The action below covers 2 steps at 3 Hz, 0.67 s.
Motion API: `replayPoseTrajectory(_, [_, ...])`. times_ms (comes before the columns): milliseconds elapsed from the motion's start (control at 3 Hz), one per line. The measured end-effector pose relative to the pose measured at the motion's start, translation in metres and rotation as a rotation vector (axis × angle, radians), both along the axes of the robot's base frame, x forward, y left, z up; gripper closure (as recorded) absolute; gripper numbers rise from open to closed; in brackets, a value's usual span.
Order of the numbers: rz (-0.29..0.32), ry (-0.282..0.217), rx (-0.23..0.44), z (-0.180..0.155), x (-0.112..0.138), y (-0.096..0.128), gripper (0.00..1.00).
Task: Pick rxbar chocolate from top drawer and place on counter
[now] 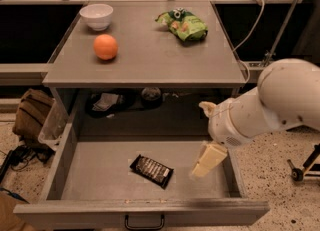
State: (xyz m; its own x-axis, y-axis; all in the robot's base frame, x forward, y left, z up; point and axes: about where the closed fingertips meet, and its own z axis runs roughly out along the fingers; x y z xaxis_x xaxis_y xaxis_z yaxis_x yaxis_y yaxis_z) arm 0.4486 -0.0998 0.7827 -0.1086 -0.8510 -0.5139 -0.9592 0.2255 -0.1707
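The rxbar chocolate (pixel 151 171), a black wrapper with pale lettering, lies flat on the floor of the open top drawer (pixel 145 214), near the middle front. My gripper (pixel 201 139) hangs over the drawer's right side, to the right of the bar and a little above the floor, not touching it. Its pale fingers (pixel 208 159) stand apart and hold nothing. The counter (pixel 150 57) is the grey top above the drawer.
On the counter stand a white bowl (pixel 97 15) at the back left, an orange (pixel 105 47) in front of it, and a green snack bag (pixel 184 24) at the back right. A brown bag (pixel 31 115) and a clear bin (pixel 52 127) sit left of the drawer.
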Motion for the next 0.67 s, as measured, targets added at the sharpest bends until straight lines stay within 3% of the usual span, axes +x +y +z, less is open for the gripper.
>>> replayPoseTrajectory(333, [0.018,-0.088,0.065,-0.0301,0.0447,0.0288,0.0])
replayPoseTrajectory(667, [0.018,-0.088,0.065,-0.0302,0.0447,0.0288,0.0])
